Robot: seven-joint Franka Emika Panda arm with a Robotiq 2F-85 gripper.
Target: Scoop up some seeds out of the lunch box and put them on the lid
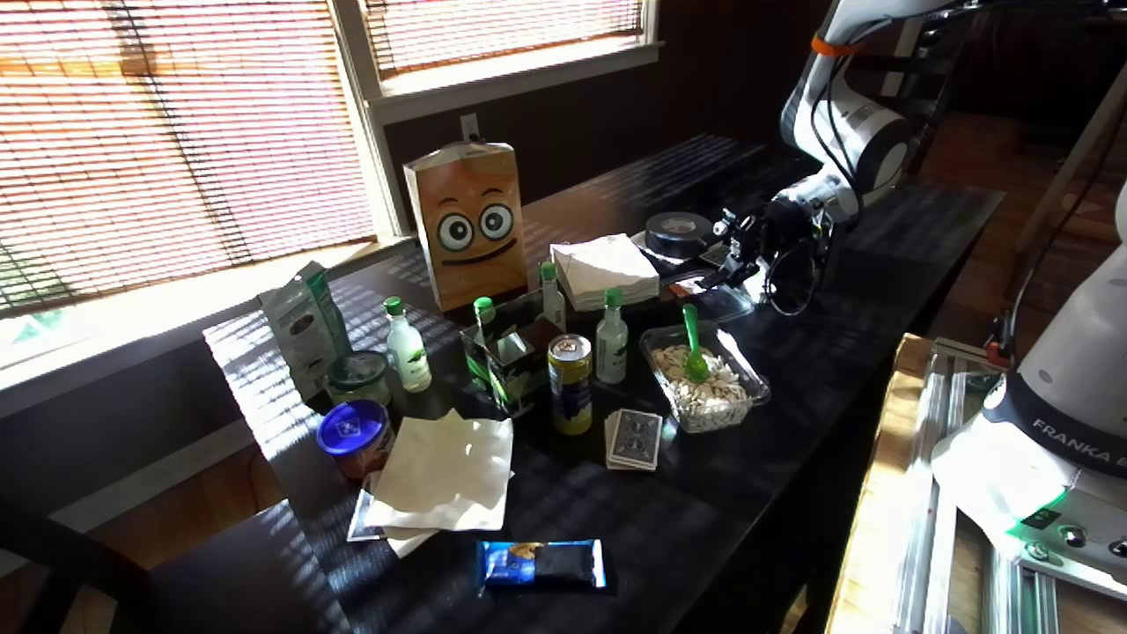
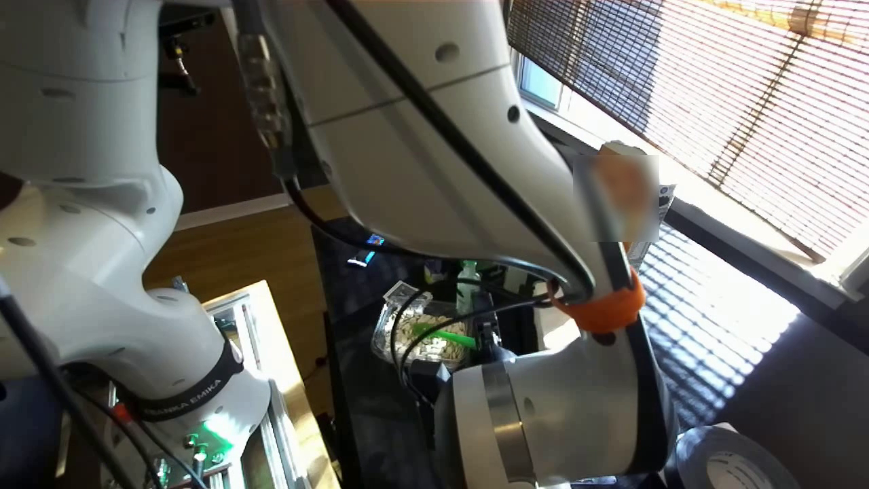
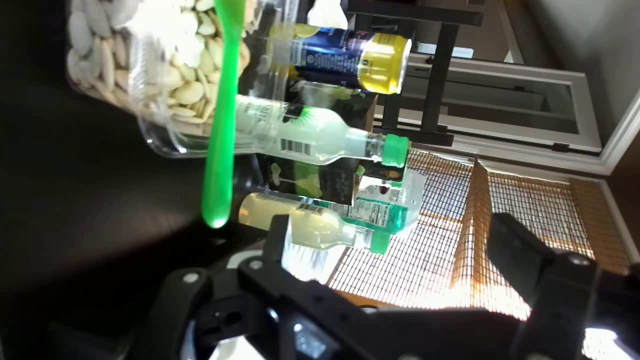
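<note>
The clear lunch box [image 1: 755,387] sits on the dark table with pale seeds [image 1: 711,401] in it. Both also show in an exterior view, the box [image 2: 381,334] partly behind cables. A green spoon [image 1: 693,335] is stuck in the seeds, handle up and tilted; its handle [image 3: 222,130] shows in the wrist view. A flat clear piece that looks like the lid [image 1: 735,304] lies beside the box, partly hidden under my gripper. My gripper [image 1: 718,255] is well above it, beside the box. In the wrist view the gripper [image 3: 395,250] is open and empty.
Green-capped bottles [image 1: 611,339], a yellow-blue can [image 1: 570,387] and a card deck [image 1: 634,438] stand near the box. Napkins [image 1: 607,269], black tape [image 1: 678,231] and a brown cartoon box [image 1: 475,255] are behind. A blue snack packet [image 1: 541,563] lies at the front.
</note>
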